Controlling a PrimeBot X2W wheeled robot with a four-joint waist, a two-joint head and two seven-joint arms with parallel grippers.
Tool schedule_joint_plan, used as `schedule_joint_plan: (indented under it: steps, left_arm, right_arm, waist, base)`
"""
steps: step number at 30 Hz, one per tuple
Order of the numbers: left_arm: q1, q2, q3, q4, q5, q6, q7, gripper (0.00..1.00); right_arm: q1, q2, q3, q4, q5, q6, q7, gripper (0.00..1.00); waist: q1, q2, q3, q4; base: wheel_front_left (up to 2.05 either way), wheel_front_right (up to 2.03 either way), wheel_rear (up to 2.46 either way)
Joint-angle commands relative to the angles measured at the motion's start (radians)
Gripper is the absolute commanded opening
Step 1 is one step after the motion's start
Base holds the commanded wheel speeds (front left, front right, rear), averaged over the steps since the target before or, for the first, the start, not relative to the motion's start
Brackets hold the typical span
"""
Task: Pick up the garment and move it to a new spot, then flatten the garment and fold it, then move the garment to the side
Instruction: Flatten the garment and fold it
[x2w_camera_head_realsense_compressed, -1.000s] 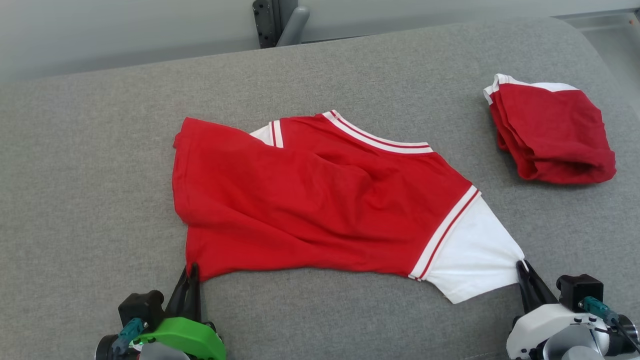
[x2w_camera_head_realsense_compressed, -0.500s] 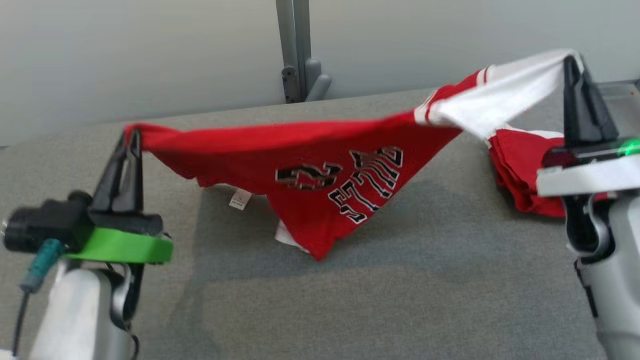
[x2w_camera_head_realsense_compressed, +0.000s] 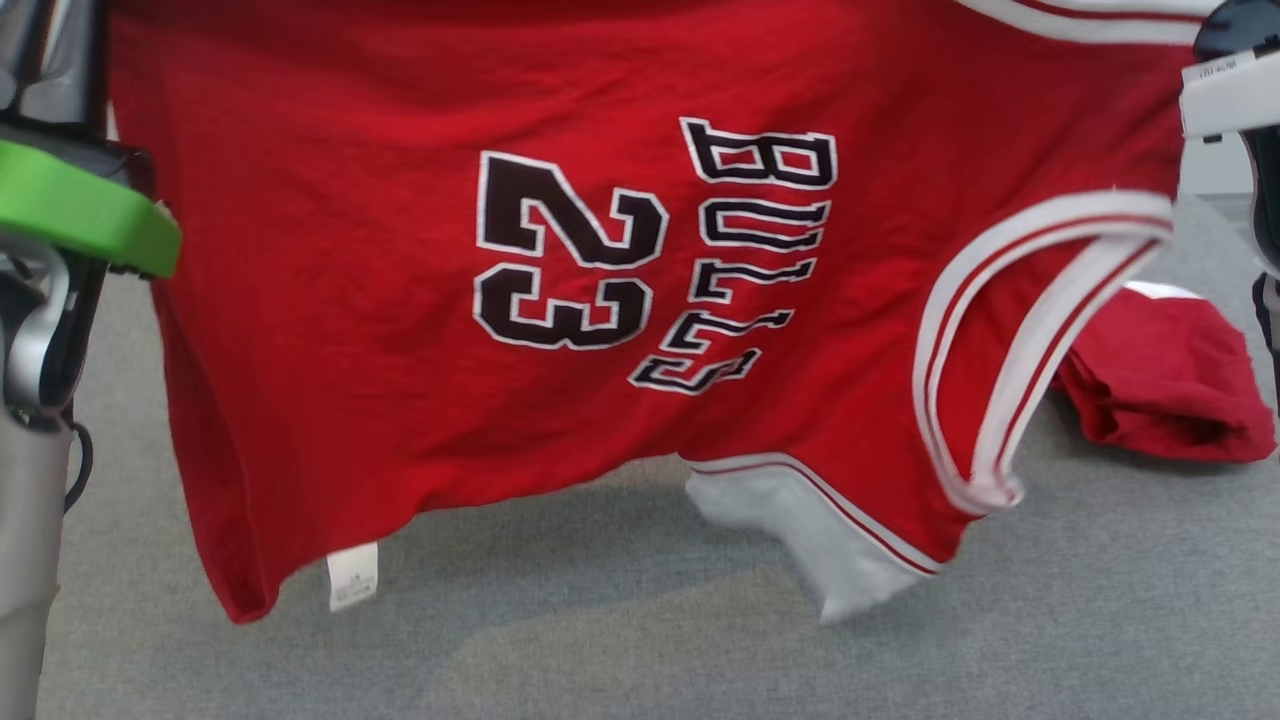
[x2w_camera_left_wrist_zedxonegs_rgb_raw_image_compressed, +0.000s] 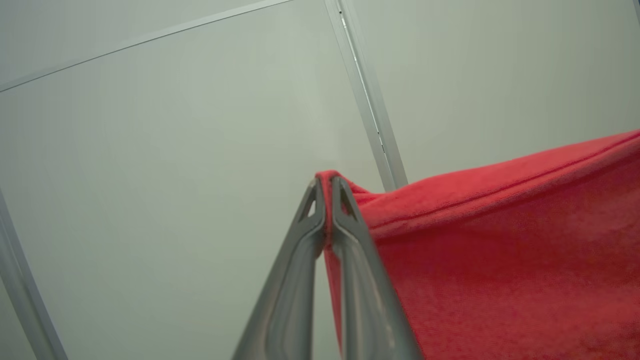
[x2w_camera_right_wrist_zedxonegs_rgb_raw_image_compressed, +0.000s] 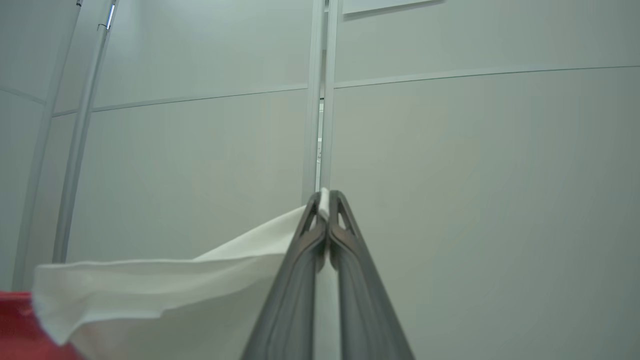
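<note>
The garment is a red jersey with "23 BULLS" lettering, white-and-red trim and white sleeves. It hangs spread in the air in front of the head camera, well above the grey table. My left gripper is shut on its red hem corner. My right gripper is shut on the tip of a white sleeve. In the head view the left arm's green wrist band stands at the left edge, and part of the right wrist at the top right.
A second red garment lies folded on the table at the right, partly behind the hanging jersey. A pale panelled wall stands behind the table. Bare grey cloth lies under the jersey.
Both grippers have lifted the jersey from lying flat to hanging high and stretched between them. It now faces the camera with its lettering showing. The head view has also shifted.
</note>
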Motion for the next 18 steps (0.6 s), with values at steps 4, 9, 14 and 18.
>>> schedule_joint_plan:
  steps: [4,9,14,18]
  left_arm:
    - [-0.076,-0.005,-0.062,0.072,-0.013,0.001,0.020,0.00]
    - [-0.281,-0.021,-0.099,0.208,0.032,0.002,-0.013,0.00]
    - [-0.591,-0.027,-0.156,0.368,0.108,0.002,-0.117,0.00]
    - [-0.776,-0.047,-0.177,0.482,0.120,0.002,-0.214,0.00]
  right_arm:
    - [-0.081,0.016,0.021,0.073,0.012,-0.002,0.056,0.00]
    - [-0.292,0.019,0.037,0.226,-0.058,-0.002,0.039,0.00]
    - [-0.585,0.020,-0.005,0.412,-0.211,-0.001,-0.073,0.00]
    - [-0.726,0.038,-0.053,0.529,-0.267,-0.002,-0.152,0.00]
  waist:
    - [0.0000,0.0086,0.212,0.016]
    - [0.0000,0.0086,0.395,0.009]
    - [0.0000,0.0086,0.485,-0.009]
    - [0.0000,0.0086,0.497,-0.023]
  base:
    - [0.00,0.00,0.00]
    - [0.00,0.00,0.00]
    - [0.00,0.00,0.00]
    - [0.00,0.00,0.00]
